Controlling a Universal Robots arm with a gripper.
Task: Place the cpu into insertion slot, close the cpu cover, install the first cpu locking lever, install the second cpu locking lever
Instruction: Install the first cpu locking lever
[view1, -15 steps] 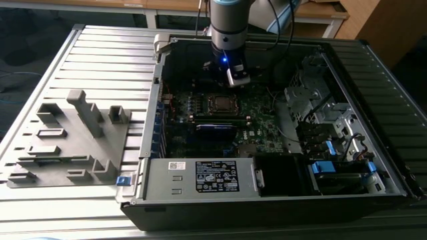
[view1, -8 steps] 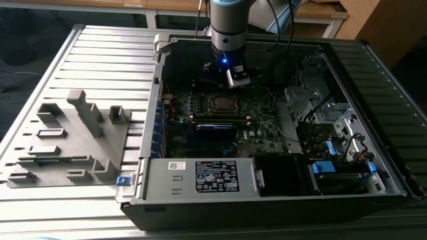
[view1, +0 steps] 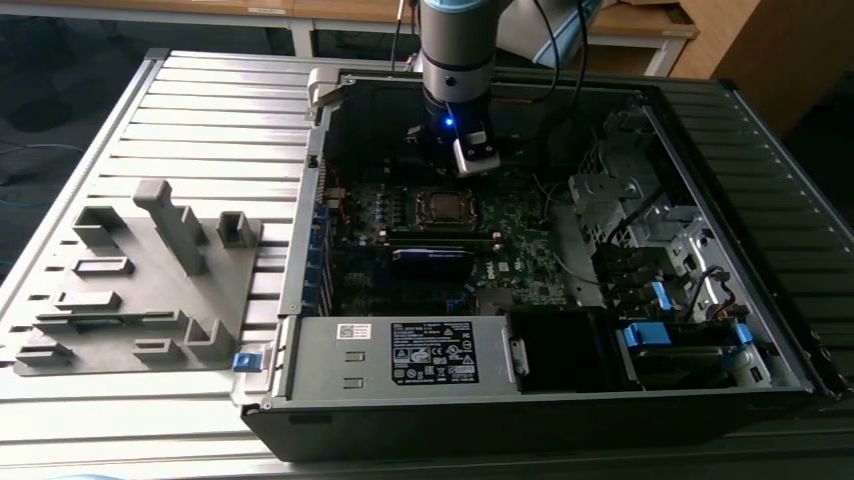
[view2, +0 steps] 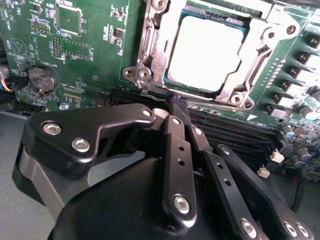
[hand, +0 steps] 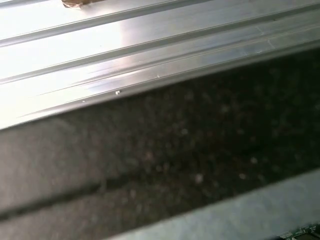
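Black jointed gripper (view2: 176, 106), fingers pinched narrow with nothing seen between them, hangs at the socket's edge. Beside it, the small silver-grey square cpu (view2: 205, 50) sits socketed under the lowered silvery frame cpu cover (view2: 245, 70), on the green motherboard (view2: 85, 55) inside an open black computer case (view1: 534, 420).

matte black gripper (view2: 177, 104), silver screws (view2: 181, 201) (blue light (view1: 450, 123) glowing)
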